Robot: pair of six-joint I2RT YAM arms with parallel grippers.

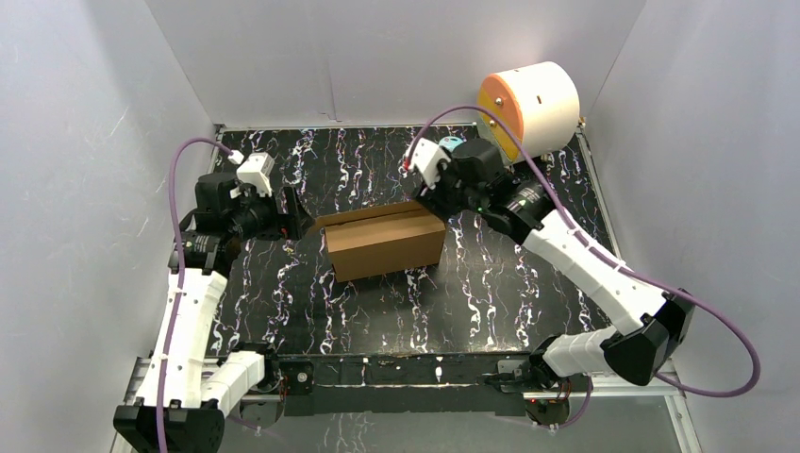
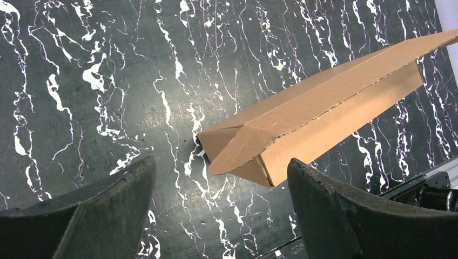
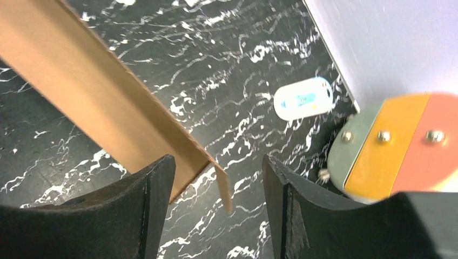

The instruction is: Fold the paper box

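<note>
Left wrist view puts the left gripper (image 2: 220, 163) at the bottom of the frame, its two dark fingers (image 2: 108, 213) spread wide and gripping nothing. The near end of the paper box (image 2: 324, 108) sits just above the gap, clear of both pads, with one end flap jutting loose toward the lower left. From there the box runs to the upper right corner, lying on the black white-veined table (image 2: 81, 81).

On the right wrist view the right gripper (image 3: 217, 162) has its fingers (image 3: 135, 216) parted and closed on nothing. A thin cardboard flap edge hangs in the gap, and the box's long side crosses the upper left. Beyond lie a small white-and-blue tag (image 3: 302, 98) at centre right and an orange-faced cylinder (image 3: 389, 151) at the right edge, by the white wall (image 3: 378, 43).

From above, the box is at frame centre. The left arm (image 1: 189, 321) rises from the lower left, its wrist bent rightward toward the box's left end, just short of it. The right arm (image 1: 585, 260) slants in from the lower right to the box's upper right corner, with the cylinder behind its wrist
</note>
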